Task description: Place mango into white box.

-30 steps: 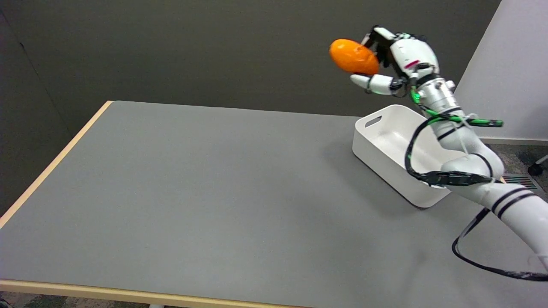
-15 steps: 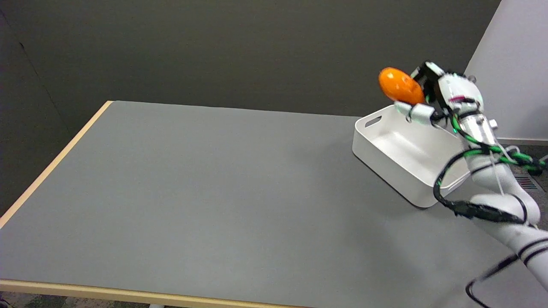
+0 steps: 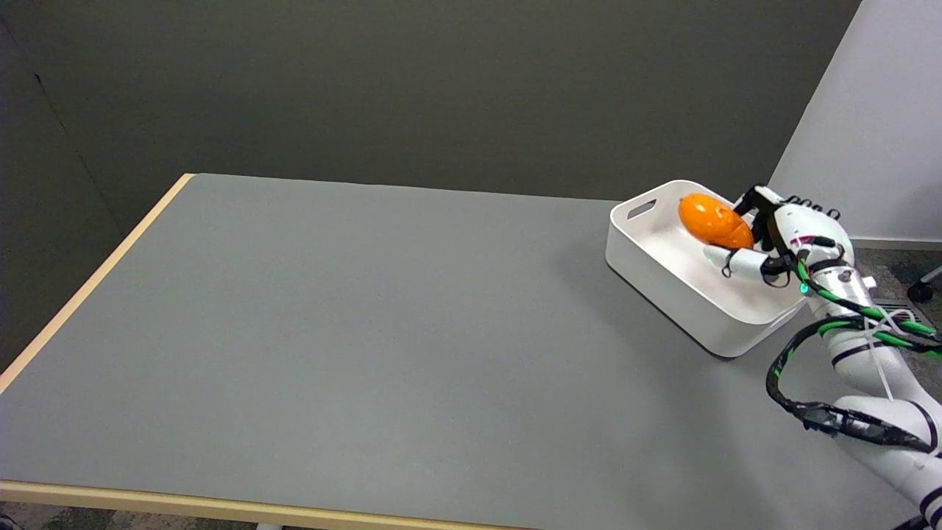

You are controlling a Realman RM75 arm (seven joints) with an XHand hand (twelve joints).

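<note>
The right hand (image 3: 773,239) holds the orange mango (image 3: 714,221) at the right side of the frame. Its fingers wrap around the back of the fruit, and one white finger sits under it. The mango is over the inside of the white box (image 3: 662,283), at about the height of the rim. I cannot tell if it touches the bottom yet. The box stands on the gray table (image 3: 368,331) near the far right corner, and it has a handle slot (image 3: 642,210) in its upper left end.

Here is what I think could go wrong. The mango is round and smooth, so it may roll when the hand lets go. If the hand lets go too high, the fruit may bounce and bump the wall, or even hop out over the low rim. The hand is very close to the right wall of the box. If it pulls back without lifting, the fingers may catch the rim and drag or tip the box. The box sits near the table edge, so a hard push there could shove it off. The finger under the mango may also get stuck if the hand goes down too far.
</note>
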